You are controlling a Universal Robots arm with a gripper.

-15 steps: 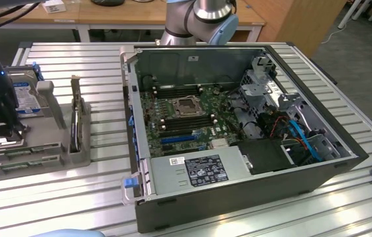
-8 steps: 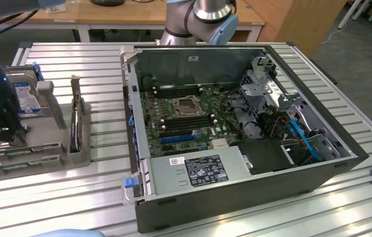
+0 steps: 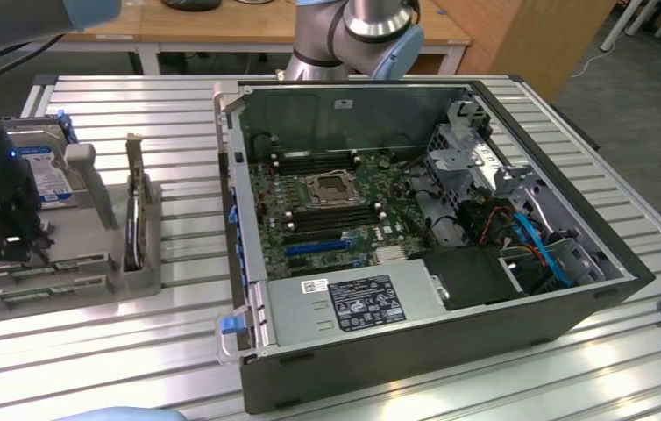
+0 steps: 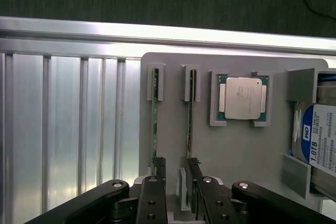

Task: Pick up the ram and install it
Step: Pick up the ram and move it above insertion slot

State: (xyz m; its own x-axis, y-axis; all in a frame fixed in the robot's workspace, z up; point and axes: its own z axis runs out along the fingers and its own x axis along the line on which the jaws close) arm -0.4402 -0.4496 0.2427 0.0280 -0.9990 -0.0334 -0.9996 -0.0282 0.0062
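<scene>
Ram (image 4: 190,114) on edge in grey holder (image 4: 236,150), 9 o'clock from computer case (image 3: 448,351), exterior view. Gripper (image 4: 176,163) fingers spread, empty, just beside it and second stick (image 4: 155,124); off-centre closing could nip both.

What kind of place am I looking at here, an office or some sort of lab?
Probably a robotics lab or test bench: a robot arm stands behind an opened computer case on a slatted aluminium table, with a grey fixture holding a CPU and hard drive.
</scene>
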